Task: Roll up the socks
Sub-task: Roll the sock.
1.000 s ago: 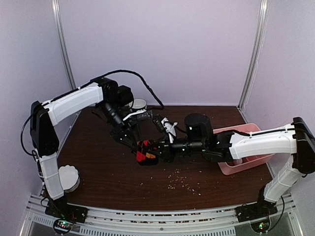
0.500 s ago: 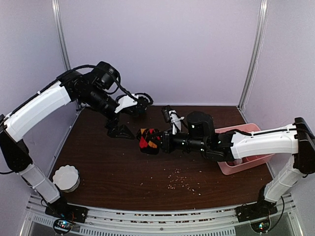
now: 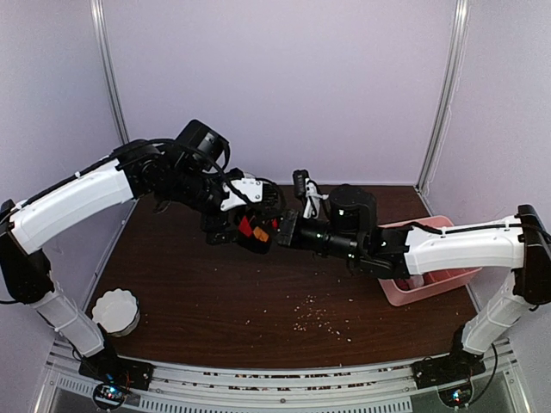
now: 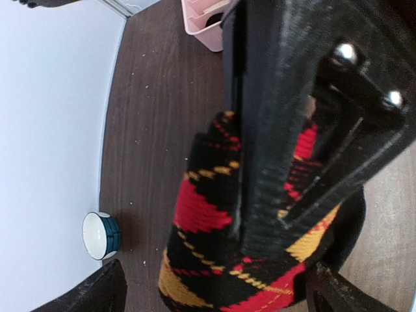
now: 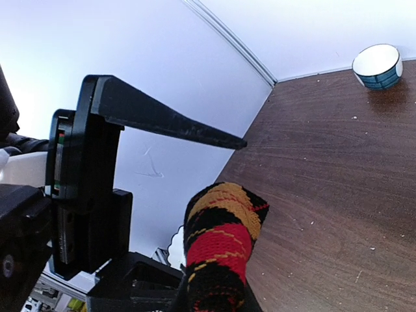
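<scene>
Two arms are meeting in mid-air over the dark tabletop point(image 3: 198, 301), the left arm point(image 3: 86, 194) reaching in from its side and the right arm point(image 3: 456, 245) stretching across from the other. Looks to me like we're mid-step on the rolling, some kind of hand-off or re-grip. The right pincer point(image 4: 253, 214) is pressing its fingers together on the argyle sock point(image 4: 201, 214), which is hanging bunched up above the wood, not touching it. The left pincer point(image 4: 216, 266) is sitting spread wide with the sock between its fingers, not gripping anything. My guess is the next move is the left one closing on the free end while the right is hanging on, otherwise the bundle is probably going to flop open.

Counting: one tabletop, two arms, one pink bin point(image 3: 439, 280) at the right, two bowls (a white one point(image 3: 116, 311) near the left, a blue-and-white one at the back), one sock (I'm not seeing the striped one anywhere), plus a scatter of crumbs point(image 3: 314, 314).
</scene>
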### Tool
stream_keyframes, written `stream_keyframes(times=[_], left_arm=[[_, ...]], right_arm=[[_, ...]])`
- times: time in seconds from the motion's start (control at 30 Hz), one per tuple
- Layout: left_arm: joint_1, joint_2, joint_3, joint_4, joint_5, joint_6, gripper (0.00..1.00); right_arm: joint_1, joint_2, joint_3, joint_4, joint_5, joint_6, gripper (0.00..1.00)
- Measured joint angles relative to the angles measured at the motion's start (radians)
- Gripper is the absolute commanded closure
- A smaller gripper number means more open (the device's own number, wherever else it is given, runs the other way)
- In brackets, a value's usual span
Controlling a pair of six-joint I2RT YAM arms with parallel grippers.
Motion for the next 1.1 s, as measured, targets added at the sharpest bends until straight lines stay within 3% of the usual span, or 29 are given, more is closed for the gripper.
stream_keyframes(times=[0.47, 0.57, 0.63, 0.73, 0.8, 0.9, 1.0, 1.07, 1.1], left_arm=[[-0.042, -0.018, -0.124, 0.149, -0.183, 0.037, 0.04], [-0.049, -0.030, -0.142, 0.179, -0.233, 0.055, 0.16], [-0.056, -0.034, -0.153, 0.209, -0.273, 0.073, 0.33], [-0.065, -0.035, -0.165, 0.236, -0.314, 0.097, 0.49], [-0.068, -0.035, -0.171, 0.242, -0.332, 0.102, 0.51], [-0.068, -0.035, -0.172, 0.247, -0.350, 0.106, 0.42], [-0.068, -0.035, -0.173, 0.253, -0.369, 0.109, 0.43], [-0.069, -0.035, -0.173, 0.255, -0.381, 0.114, 0.49], [-0.071, -0.035, -0.173, 0.255, -0.386, 0.115, 0.59]], right_arm=[[0.015, 0.042, 0.018, 0.056, 0.000, 0.165, 1.00], [0.016, 0.054, 0.018, 0.066, -0.001, 0.198, 1.00], [0.016, 0.060, 0.018, 0.073, -0.004, 0.216, 1.00], [0.014, 0.074, 0.021, 0.085, -0.003, 0.244, 1.00], [0.009, 0.084, 0.028, 0.093, 0.003, 0.262, 1.00], [0.003, 0.097, 0.032, 0.116, 0.005, 0.288, 1.00], [0.003, 0.105, 0.032, 0.130, 0.006, 0.314, 1.00], [0.002, 0.111, 0.032, 0.146, 0.006, 0.337, 0.95], [0.001, 0.116, 0.031, 0.157, 0.006, 0.346, 0.91]])
